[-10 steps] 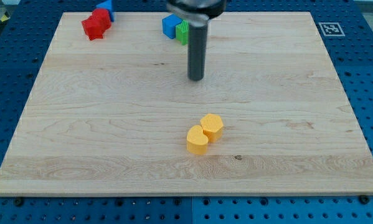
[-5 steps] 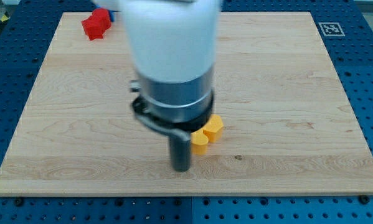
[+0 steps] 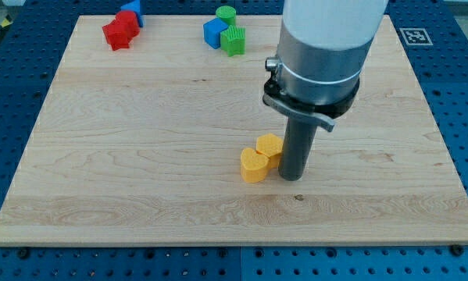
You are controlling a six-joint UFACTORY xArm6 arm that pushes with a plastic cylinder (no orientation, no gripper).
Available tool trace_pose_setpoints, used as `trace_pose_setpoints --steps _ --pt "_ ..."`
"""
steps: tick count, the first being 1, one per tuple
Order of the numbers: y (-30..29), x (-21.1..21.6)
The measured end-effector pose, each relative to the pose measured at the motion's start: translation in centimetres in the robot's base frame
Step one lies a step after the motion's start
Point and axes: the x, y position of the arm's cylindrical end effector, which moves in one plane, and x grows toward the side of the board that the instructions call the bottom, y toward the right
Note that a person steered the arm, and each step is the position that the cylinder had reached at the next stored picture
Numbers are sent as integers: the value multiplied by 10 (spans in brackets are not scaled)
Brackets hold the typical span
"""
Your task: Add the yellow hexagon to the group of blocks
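The yellow hexagon point(image 3: 269, 146) lies near the middle of the wooden board point(image 3: 124, 156), touching a yellow heart-shaped block point(image 3: 254, 165) at its lower left. My tip point(image 3: 292, 177) rests on the board just right of the hexagon, touching or nearly touching it. At the view's top a blue block point(image 3: 213, 33), a green star-like block point(image 3: 234, 40) and a green cylinder point(image 3: 226, 14) sit close together. At the top left a red block point(image 3: 119, 30) sits against a blue block point(image 3: 131, 9).
The arm's wide grey and white body point(image 3: 319, 47) hangs over the board's right centre and hides part of it. A black-and-white marker tag point(image 3: 414, 35) sits off the board's top right corner. Blue perforated table surrounds the board.
My tip swung from the upper middle down to the left of the yellow pair, then round to their right. The yellow pair has shifted slightly.
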Motion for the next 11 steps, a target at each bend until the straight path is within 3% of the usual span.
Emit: trace_pose_setpoints --steps 2,5,10,11 --pt "-44 -11" --pt "-33 -48" --pt "84 -187" --pt "109 -181"
